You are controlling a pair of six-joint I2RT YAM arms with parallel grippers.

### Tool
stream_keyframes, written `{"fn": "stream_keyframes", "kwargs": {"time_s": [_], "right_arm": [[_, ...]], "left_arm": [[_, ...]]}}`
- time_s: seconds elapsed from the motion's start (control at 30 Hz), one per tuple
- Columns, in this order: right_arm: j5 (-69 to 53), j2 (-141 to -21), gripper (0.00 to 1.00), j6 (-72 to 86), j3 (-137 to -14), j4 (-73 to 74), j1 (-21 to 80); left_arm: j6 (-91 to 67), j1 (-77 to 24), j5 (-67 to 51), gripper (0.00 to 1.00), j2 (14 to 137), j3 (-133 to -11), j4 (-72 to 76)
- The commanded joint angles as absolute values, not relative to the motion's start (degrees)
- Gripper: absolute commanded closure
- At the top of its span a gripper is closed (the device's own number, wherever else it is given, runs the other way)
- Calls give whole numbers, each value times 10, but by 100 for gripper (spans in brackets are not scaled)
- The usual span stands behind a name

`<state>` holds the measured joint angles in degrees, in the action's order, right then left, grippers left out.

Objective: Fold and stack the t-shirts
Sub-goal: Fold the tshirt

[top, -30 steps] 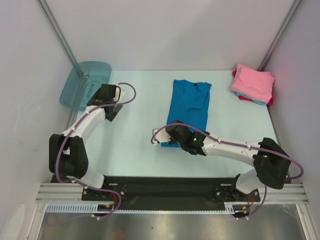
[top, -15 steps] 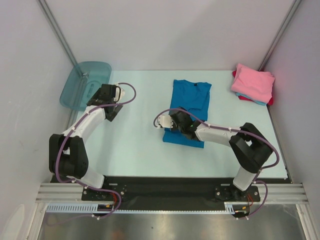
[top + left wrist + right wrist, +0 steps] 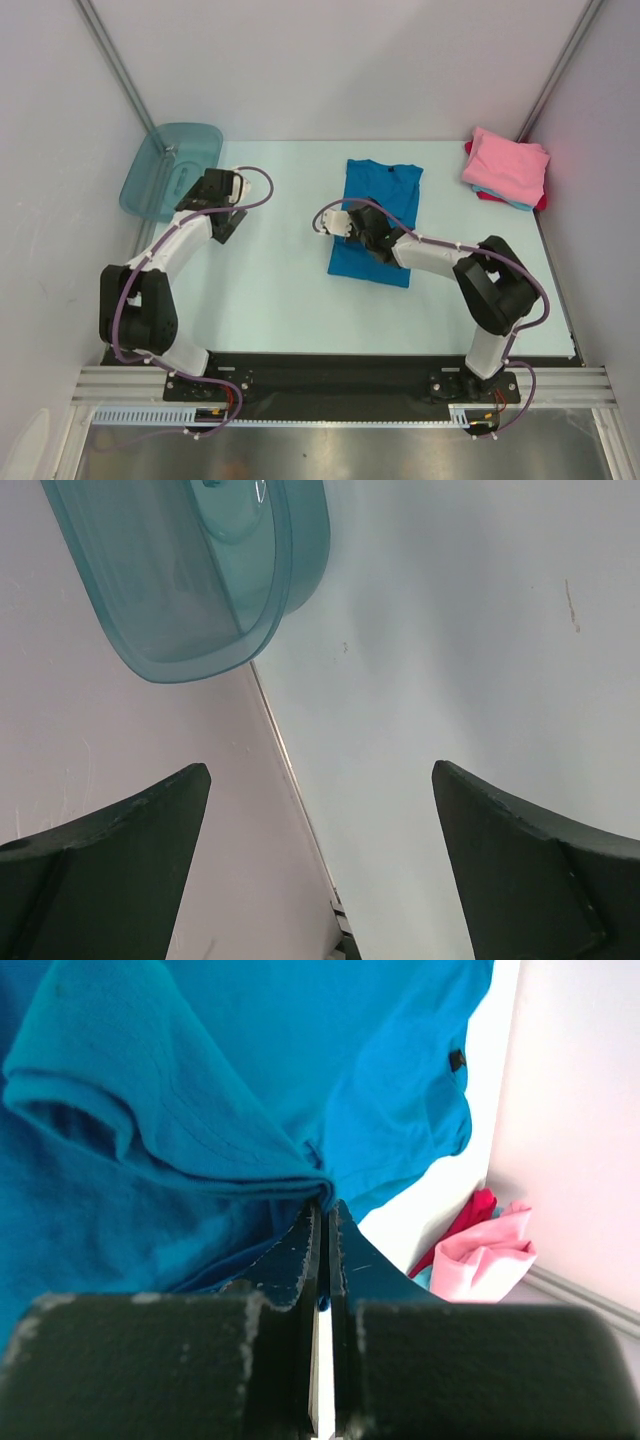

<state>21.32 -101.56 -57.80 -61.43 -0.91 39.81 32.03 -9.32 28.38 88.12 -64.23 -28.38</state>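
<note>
cloth is light and floppy, so the blue t-shirt (image 3: 386, 196) should drape from any pinch; a hem edge looks best. right gripper (image 3: 322, 1206) is clamped on a fold, left gripper (image 3: 320, 776) gapes empty.

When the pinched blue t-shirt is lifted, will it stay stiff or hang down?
The blue t-shirt will probably hang limp: it bunches in soft folds where the right gripper pinches it. It looks thin, so it likely drags easily over the smooth table.
</note>
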Motion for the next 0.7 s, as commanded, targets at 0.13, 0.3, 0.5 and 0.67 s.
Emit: {"fn": "stream_keyframes", "kwargs": {"time_s": [0.13, 0.3, 0.5, 0.67], "right_arm": [[208, -1041, 100, -582, -649, -43, 377], [225, -1072, 100, -581, -657, -54, 366], [308, -1114, 26, -593, -651, -196, 352], [394, -1114, 24, -681, -615, -419, 359]], "left_arm": [[325, -101, 295, 0, 880, -651, -274], [323, -102, 296, 0, 882, -650, -274], [323, -105, 296, 0, 883, -651, -274], [322, -109, 296, 0, 884, -651, -274]]}}
